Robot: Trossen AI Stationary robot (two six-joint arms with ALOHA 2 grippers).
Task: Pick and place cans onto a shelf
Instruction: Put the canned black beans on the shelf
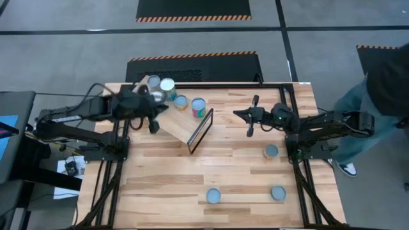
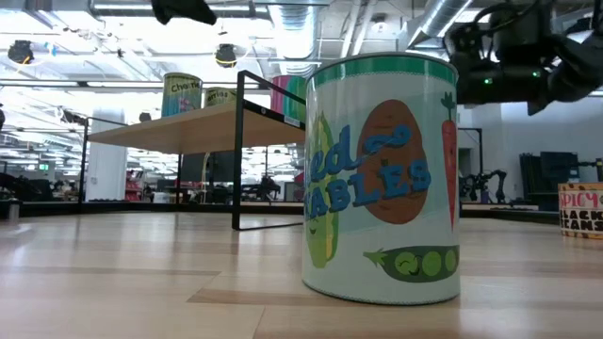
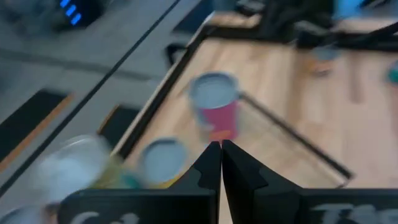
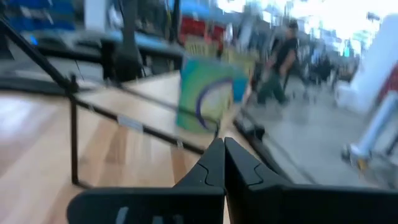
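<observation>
The light wood shelf (image 1: 182,121) lies slanted at the table's far left, its dark-framed end (image 1: 200,131) toward the middle. Several cans stand on it, among them a pink-labelled can (image 1: 199,105) (image 3: 214,106) and a green one (image 4: 208,93). Three more cans stand on the table: one at the right (image 1: 271,151) and two near the front edge (image 1: 213,195) (image 1: 278,192). My left gripper (image 1: 165,107) (image 3: 221,146) hovers shut over the shelf's far part, holding nothing. My right gripper (image 1: 236,113) (image 4: 222,144) is shut and empty, pointing level at the shelf from the right.
The low view is filled by a vegetable-labelled can (image 2: 382,179) close to the camera; another can (image 2: 579,207) shows at its right. A person (image 1: 377,102) stands beside the table's right edge. Bare planks (image 1: 160,179) lie between the shelf and the front cans.
</observation>
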